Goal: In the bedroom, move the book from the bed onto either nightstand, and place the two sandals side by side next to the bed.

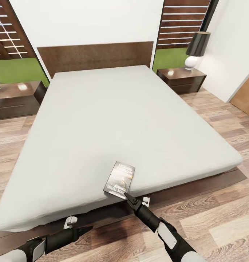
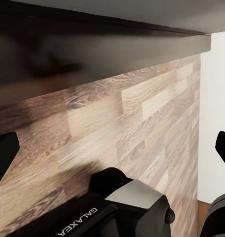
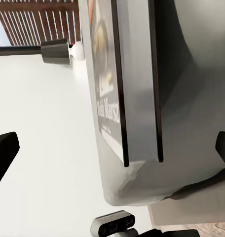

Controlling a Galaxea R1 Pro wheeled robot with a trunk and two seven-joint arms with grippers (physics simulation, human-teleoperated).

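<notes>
The book (image 1: 119, 178) lies flat on the bed (image 1: 113, 120) near the mattress's foot edge, dark cover up with white lettering. My right gripper (image 1: 127, 197) reaches to the book's near corner. In the right wrist view the book (image 3: 123, 94) shows edge-on just ahead, and the right gripper (image 3: 112, 150) stands open, its fingertips (image 3: 4, 153) wide apart with nothing gripped. My left gripper (image 1: 86, 230) hangs low over the floor by the bed's foot, and the left wrist view shows the left gripper (image 2: 112, 150) open and empty. One nightstand (image 1: 181, 78) stands at the right of the headboard, the other (image 1: 15, 96) at the left. The sandals are out of view.
A lamp (image 1: 197, 49) with a dark shade stands on the right nightstand. Wood-plank floor (image 1: 219, 203) runs along both sides of the bed. The dark bed frame (image 2: 93, 54) overhangs the floor in front of the left gripper. A wooden door (image 1: 246, 94) is at the far right.
</notes>
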